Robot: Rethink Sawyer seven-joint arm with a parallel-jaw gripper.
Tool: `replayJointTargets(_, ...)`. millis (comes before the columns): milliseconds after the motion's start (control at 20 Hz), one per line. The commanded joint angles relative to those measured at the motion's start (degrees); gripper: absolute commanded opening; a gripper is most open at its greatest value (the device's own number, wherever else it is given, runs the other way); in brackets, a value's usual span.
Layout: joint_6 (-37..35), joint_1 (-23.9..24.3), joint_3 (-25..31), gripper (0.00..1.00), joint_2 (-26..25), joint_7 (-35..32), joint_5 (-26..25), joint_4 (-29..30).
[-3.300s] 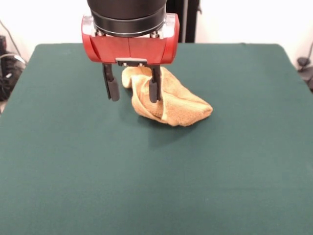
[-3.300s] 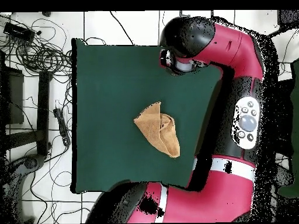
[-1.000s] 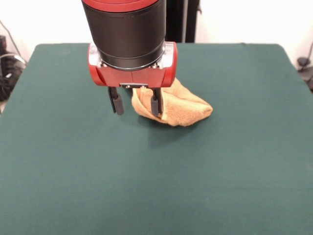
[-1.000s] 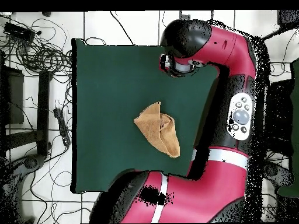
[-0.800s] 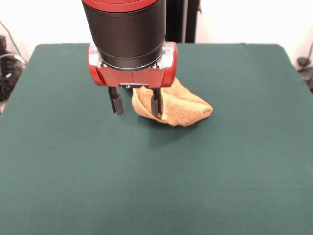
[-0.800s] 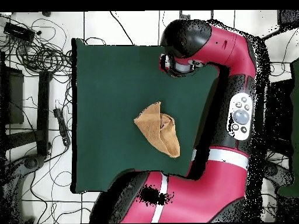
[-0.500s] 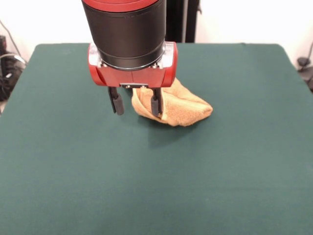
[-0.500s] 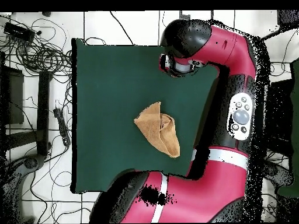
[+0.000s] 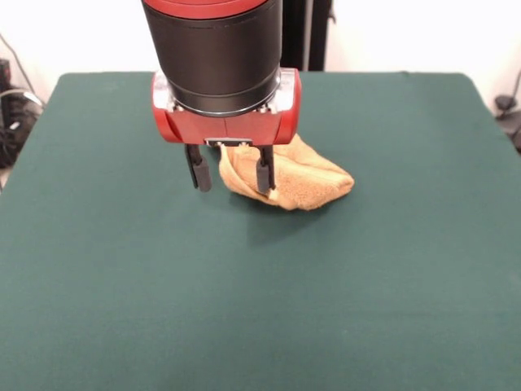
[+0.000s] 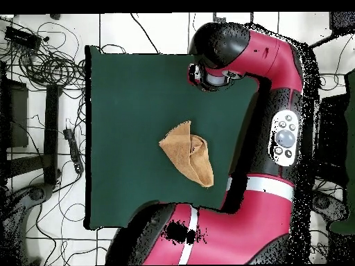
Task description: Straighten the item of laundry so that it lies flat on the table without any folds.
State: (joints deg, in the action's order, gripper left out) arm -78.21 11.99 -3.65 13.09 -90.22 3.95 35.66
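The item of laundry [image 9: 305,181] is a golden yellow-orange towel, bunched and folded over itself near the middle of the green table [image 9: 122,285]. My gripper [image 9: 231,177] hangs open well above the table, off to the side of the towel. Its left finger stands in front of the towel's folded edge, its right finger over bare table. Nothing is held. Seen from overhead, the towel [image 10: 188,154] is a folded wedge in the middle of the table [image 10: 125,104], and the arm's wrist [image 10: 216,52] covers the fingers.
Tangled cables [image 10: 41,62] lie on the floor beside the table in the overhead view. The arm's red body [image 10: 277,138] runs along one table side. A dark stand [image 9: 305,32] rises behind the table's far edge.
Since 3.3 s ago the gripper has come lower; in the last half second it shifted slightly right. It stays open. The towel has not moved.
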Motion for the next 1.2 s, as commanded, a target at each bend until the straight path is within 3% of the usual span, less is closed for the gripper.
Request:
replayJointTargets(50, -2.04, -1.97, 4.38, 1.0, 0.38, -8.44, 2.0, 4.93)
replayJointTargets(1200, 1.09, -3.39, 4.05, 1.0, 1.32, -9.86, 4.03, 7.83)
